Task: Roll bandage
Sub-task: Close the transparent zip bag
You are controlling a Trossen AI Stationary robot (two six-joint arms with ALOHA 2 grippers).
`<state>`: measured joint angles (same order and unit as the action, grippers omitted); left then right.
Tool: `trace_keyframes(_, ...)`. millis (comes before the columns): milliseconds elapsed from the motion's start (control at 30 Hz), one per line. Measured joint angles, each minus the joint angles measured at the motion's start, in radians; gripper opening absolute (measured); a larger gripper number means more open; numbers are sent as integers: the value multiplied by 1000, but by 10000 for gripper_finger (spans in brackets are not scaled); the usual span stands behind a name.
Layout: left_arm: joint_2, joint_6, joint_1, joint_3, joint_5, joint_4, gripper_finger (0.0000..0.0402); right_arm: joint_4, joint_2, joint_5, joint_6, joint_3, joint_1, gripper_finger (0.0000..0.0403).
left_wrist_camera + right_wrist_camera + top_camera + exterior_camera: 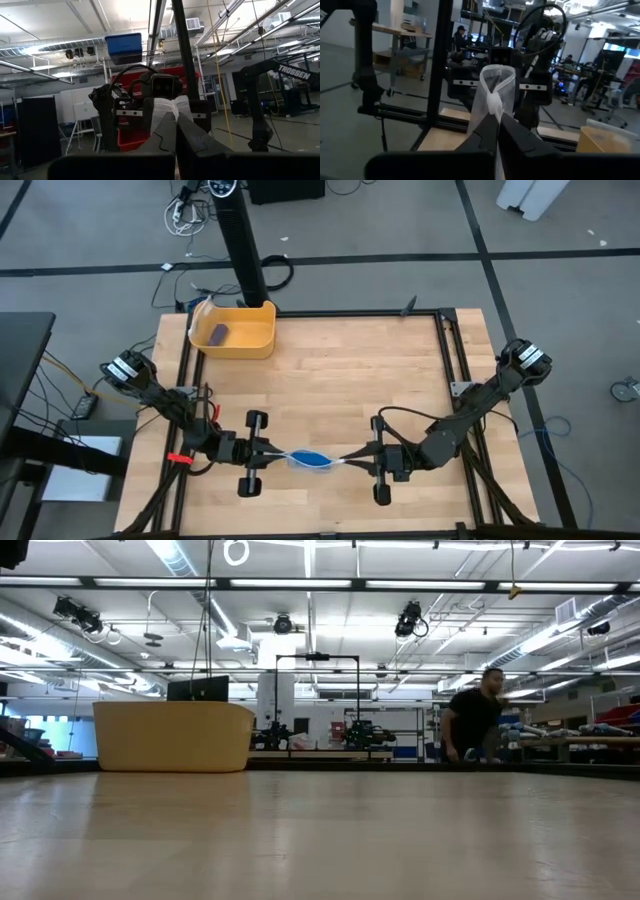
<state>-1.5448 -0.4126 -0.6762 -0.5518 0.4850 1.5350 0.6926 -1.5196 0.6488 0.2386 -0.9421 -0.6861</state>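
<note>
The table (330,370) is pale wood planking framed by black metal rails, standing on a grey floor with dark seams and loose cables. At its 11 o'clock corner sits a yellow plastic bin (238,332), smooth-walled with rounded corners, holding a small dark purple block (218,333). In the low view a person (473,720) in dark clothes stands far back in the lit workshop.

Near the table's 6 o'clock edge a clear, crinkled plastic bag (310,459) stretches between the two grippers, and the bandage (309,460), a bright blue soft lump, lies inside its middle. The left gripper (268,448) is clenched on the bag's 9 o'clock end; the right gripper (354,457) is clenched on its 3 o'clock end.
</note>
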Motion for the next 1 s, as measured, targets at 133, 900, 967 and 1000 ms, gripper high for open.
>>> trace_keyframes(133,0,0,0,0,36,-22,0,-13,0,33,3,0,-4,7)
trace_keyframes(900,2,-14,-92,-1,613,-235,56,-254,18,53,-88,0,74,1)
trace_keyframes(967,2,-25,-106,-1,627,-234,64,-264,18,52,-87,0,79,1)
trace_keyframes(1000,2,-25,-112,-1,637,-236,67,-264,18,49,-87,0,81,1)
